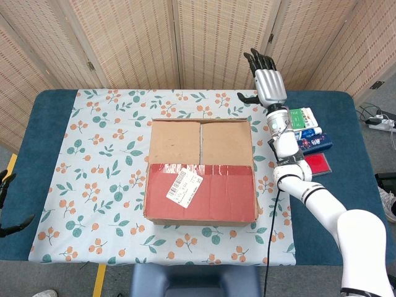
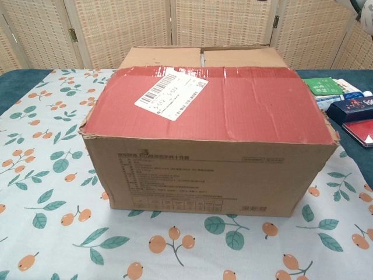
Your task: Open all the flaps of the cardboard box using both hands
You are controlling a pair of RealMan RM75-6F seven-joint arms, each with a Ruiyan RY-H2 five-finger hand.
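The cardboard box stands mid-table on the floral cloth. Its near flap, covered in red tape with a white label, lies flat and closed. Behind it two brown inner flaps lie closed, meeting at a centre seam. The far outer flap is out of sight behind the box. My right hand is raised above the table's far right, fingers spread, holding nothing, clear of the box. Only dark fingertips of my left hand show at the left edge, apart. The chest view shows the box and no hands.
Right of the box lie a green pack, a blue box and a red case, also in the chest view at the right edge. Wicker screens stand behind the table. The blue table edge borders the cloth.
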